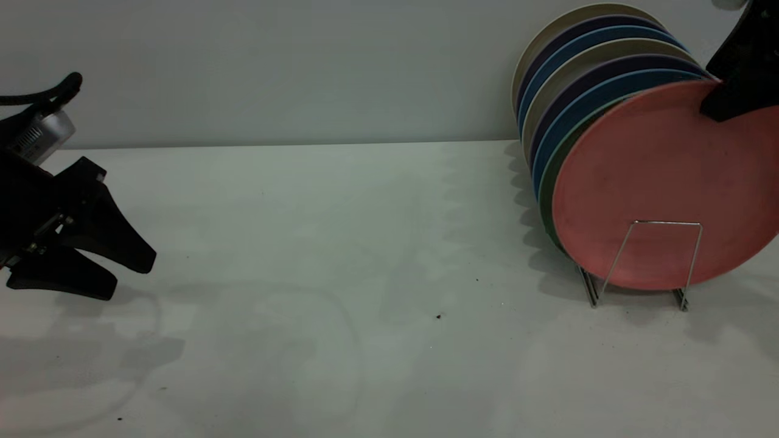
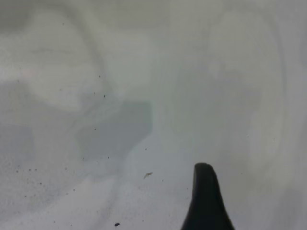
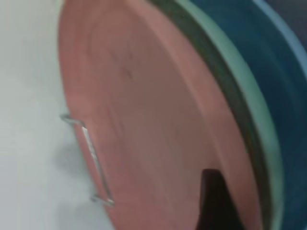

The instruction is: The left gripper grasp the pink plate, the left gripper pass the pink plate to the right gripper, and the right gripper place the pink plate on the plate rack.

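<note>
The pink plate (image 1: 663, 182) stood upright in the plate rack (image 1: 645, 267), frontmost of the stacked plates (image 1: 584, 67). My right hand (image 1: 730, 91) was opening at its upper rim, mostly cut off from sight. My left hand (image 1: 122, 267) hovered well apart above the surface (image 1: 365, 255), fingers spread, empty.

A matte salmon-pink plate (image 1: 663, 188) fronts a row of mint-green (image 1: 551, 182), blue, dark purple and beige plates on a thin silver wire rack (image 1: 645, 267), while both grippers (image 1: 131, 267) (image 1: 727, 103) are plain black against the pale grey-white table (image 1: 365, 274).
</note>
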### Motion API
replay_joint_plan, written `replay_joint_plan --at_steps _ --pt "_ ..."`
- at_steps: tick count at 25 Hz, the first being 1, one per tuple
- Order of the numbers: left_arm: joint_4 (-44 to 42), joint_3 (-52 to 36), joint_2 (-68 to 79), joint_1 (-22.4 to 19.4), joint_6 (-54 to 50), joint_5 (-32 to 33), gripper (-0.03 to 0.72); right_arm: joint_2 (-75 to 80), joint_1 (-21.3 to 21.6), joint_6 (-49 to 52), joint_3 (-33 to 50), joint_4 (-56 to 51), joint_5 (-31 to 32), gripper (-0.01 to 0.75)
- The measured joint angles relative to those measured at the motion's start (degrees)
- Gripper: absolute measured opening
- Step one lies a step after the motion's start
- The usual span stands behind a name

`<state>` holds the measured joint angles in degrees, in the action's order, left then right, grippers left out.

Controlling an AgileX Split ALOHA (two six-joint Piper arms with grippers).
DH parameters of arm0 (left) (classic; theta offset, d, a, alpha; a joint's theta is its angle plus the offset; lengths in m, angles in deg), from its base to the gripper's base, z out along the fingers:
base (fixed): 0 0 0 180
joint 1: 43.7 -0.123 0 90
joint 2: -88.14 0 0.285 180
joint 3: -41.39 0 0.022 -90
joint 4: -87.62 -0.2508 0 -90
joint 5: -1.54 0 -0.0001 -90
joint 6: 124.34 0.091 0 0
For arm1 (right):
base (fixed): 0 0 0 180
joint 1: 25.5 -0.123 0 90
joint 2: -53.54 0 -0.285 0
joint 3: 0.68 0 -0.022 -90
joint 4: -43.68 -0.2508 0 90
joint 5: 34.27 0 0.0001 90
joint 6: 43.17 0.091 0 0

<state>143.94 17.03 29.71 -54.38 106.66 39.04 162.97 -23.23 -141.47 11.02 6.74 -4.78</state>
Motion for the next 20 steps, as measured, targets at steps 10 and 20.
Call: replay_joint_plan --at_steps 10,20 --pt "-2.55 0.15 -1.19 0.00 -0.86 0.00 0.553 -3.95 0.00 28.27 -0.06 -0.01 10.89 0.483" --pt "-39.45 4.74 -18.11 0.00 -29.31 8.18 0.553 -13.32 0.47 84.15 -0.32 22.35 32.69 0.483"
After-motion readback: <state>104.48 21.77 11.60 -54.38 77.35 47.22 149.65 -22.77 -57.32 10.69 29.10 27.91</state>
